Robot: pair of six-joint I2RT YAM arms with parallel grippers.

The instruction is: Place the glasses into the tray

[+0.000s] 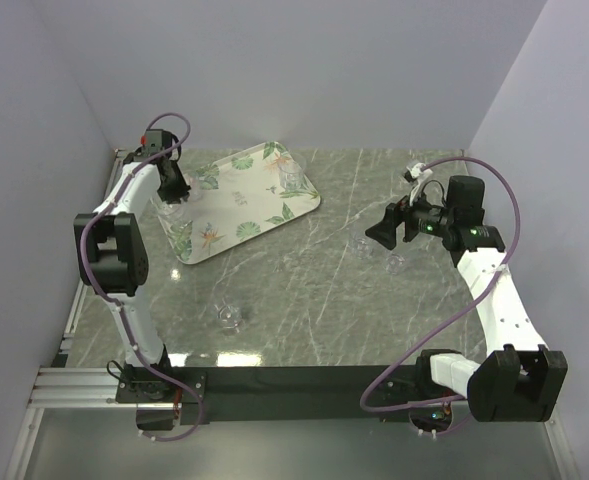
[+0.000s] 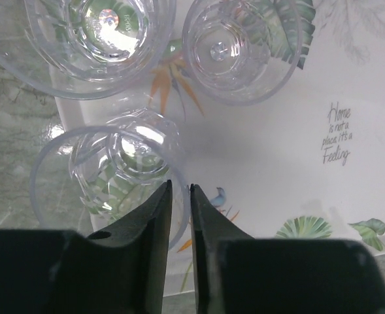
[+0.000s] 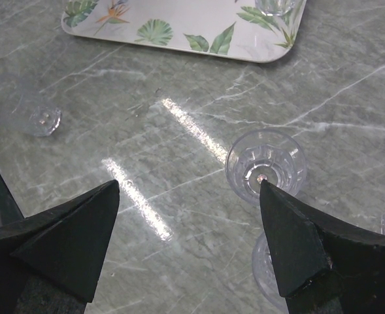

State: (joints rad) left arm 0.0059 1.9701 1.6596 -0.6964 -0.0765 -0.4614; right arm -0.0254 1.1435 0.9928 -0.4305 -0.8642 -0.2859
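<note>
The left gripper, nearly closed, is at the rim of a small clear round glass over the edge of the cream-white leaf-printed rectangular tray. The right gripper, wide apart, has another clear glass just ahead, close to one finger.

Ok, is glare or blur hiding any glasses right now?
Top external: glasses faint against the table, no blur. Left wrist: sharp, white glare on the glass by the gripper. Right wrist: two glare streaks on the table, the near glass plain.
</note>
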